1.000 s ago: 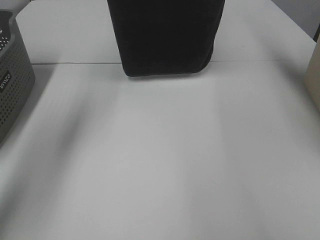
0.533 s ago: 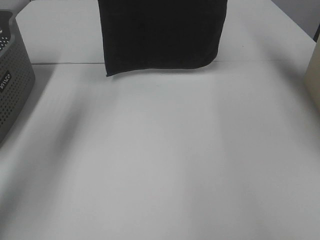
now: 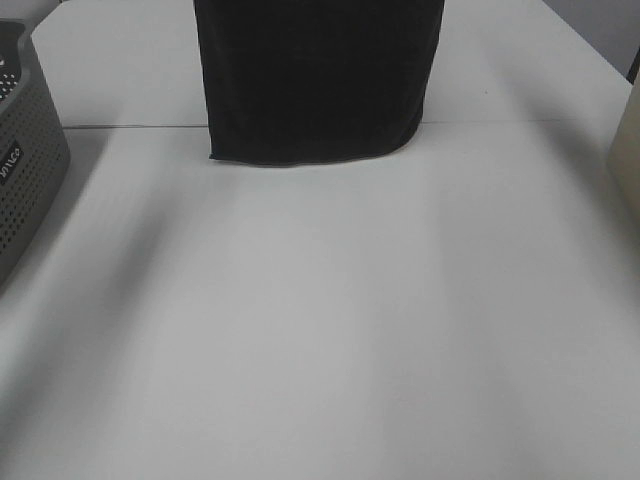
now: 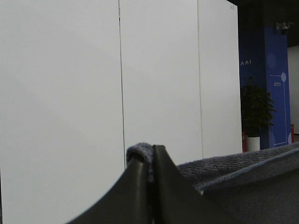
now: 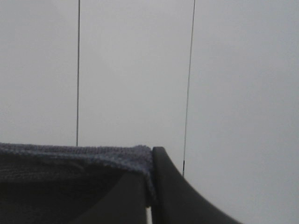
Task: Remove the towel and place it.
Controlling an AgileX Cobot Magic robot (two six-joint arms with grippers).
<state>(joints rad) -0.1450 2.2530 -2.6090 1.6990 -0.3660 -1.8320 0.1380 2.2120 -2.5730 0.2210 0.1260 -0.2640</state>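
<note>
The towel, very dark navy-black terry cloth, hangs down from beyond the top edge of the exterior high view, its lower edge at about the table seam. Both grippers are out of that view. In the left wrist view my left gripper is shut on a corner of the towel, which stretches away beside it. In the right wrist view my right gripper is shut on another corner of the towel. Both wrist cameras face white wall panels.
A grey perforated basket stands at the table's left edge. A beige object shows at the right edge. The white table has a seam line running across it behind the towel's lower edge.
The towel's hanging lower part has spread wider to the left and its lower edge has come a little lower than half a second ago.
</note>
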